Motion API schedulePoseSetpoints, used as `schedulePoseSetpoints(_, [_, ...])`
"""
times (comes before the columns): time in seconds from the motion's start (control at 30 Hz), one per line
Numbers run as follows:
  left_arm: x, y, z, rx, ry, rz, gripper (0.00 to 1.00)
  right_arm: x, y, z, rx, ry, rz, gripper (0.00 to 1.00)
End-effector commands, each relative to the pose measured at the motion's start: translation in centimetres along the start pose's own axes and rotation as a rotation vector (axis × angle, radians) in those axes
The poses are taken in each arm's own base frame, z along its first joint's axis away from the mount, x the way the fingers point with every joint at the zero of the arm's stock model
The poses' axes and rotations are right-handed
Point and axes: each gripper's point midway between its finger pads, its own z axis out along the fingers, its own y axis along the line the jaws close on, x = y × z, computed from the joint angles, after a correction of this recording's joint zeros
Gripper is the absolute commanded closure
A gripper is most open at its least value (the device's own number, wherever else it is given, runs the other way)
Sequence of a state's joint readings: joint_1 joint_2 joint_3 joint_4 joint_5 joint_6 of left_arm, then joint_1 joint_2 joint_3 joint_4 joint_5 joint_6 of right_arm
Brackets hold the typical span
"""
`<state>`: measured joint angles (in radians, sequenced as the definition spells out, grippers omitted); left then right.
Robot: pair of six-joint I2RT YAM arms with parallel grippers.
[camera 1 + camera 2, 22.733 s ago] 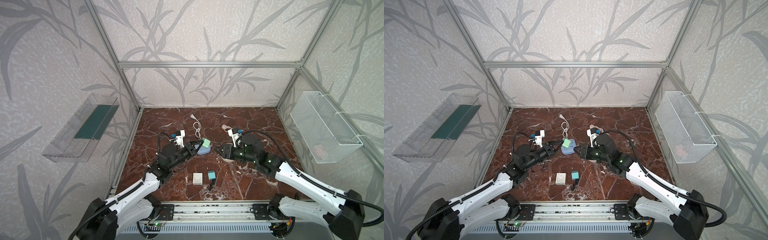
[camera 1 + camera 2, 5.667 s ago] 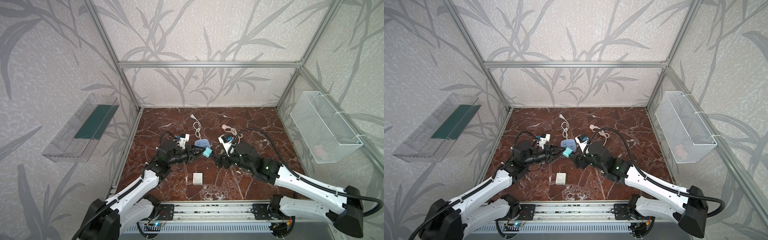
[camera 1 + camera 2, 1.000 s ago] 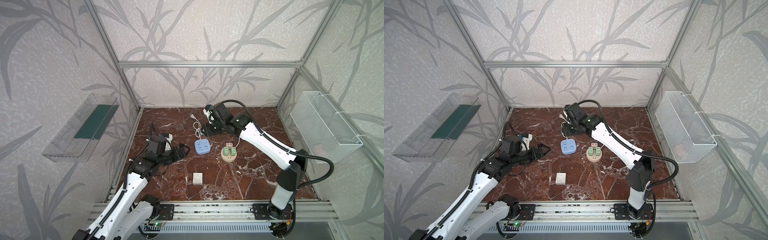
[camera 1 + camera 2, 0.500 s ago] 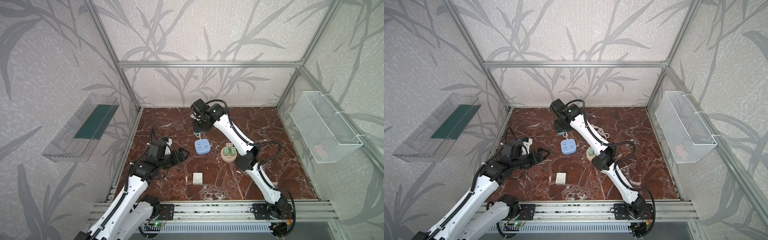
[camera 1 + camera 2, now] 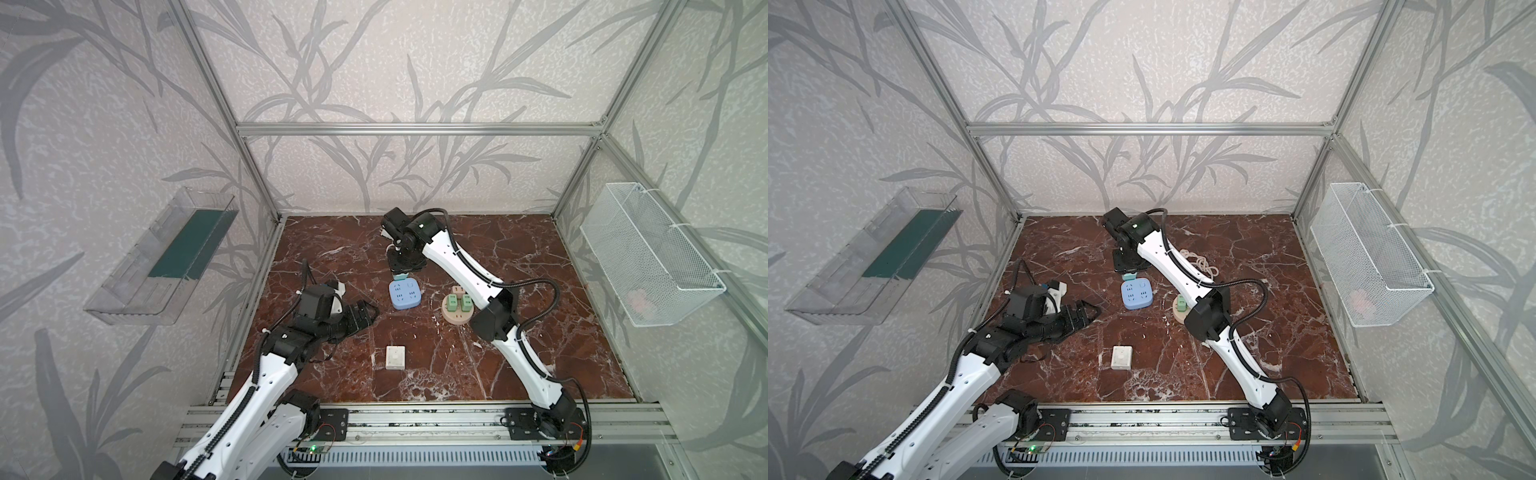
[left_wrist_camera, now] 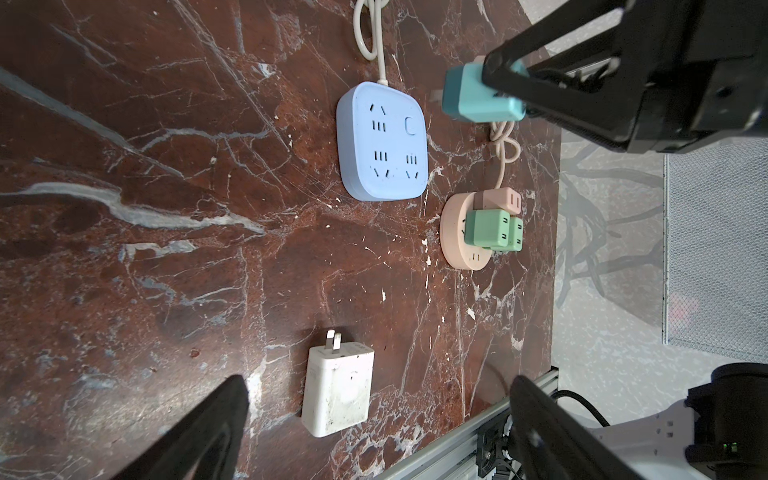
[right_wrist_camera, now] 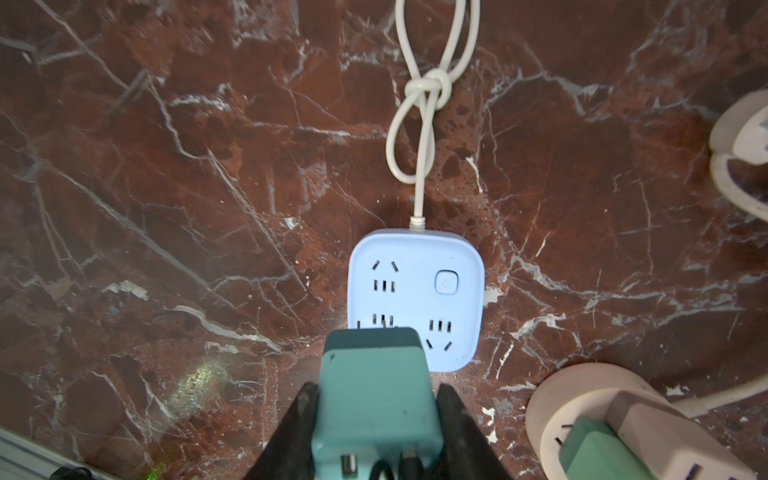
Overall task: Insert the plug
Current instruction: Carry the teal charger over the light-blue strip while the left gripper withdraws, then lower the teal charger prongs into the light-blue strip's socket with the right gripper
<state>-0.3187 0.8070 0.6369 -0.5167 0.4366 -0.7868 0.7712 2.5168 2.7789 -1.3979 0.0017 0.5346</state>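
Since a second ago the right gripper [image 5: 404, 269] has swung round, clamping the teal plug [image 7: 376, 399] at the blue power strip's [image 5: 404, 294] upper edge, mid-frame. The left gripper [image 5: 365, 318] gapes wide, centre-left. The wire basket [image 5: 648, 257] at right holds something pink [image 5: 638, 298]; the clear wall tray [image 5: 137, 286] at left holds a green sheet [image 5: 191, 245].

We can make out just one sign here: the power symbol on the button [image 7: 446, 283] of the blue power strip [image 7: 415, 291], in the right wrist view.
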Motion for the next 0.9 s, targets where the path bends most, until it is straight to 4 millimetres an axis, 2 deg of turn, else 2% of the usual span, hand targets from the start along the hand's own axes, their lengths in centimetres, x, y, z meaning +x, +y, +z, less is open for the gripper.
schedulePoseSetpoints(0.0, [-0.1, -0.3, -0.2, 0.028, -0.014, -0.001, 0.05, 0.4, -0.6, 1.6, 0.028, 0.029, 0.02, 1.0])
schedulePoseSetpoints(0.4, [0.2, 0.0, 0.0, 0.031, -0.008, -0.002, 0.05, 0.9, -0.4, 4.1, 0.024, 0.06, 0.016, 1.0])
schedulePoseSetpoints(0.87, [0.4, 0.1, 0.0, 0.035, -0.009, -0.003, 0.05, 1.7, -0.9, 5.5, 0.073, 0.084, -0.032, 1.0])
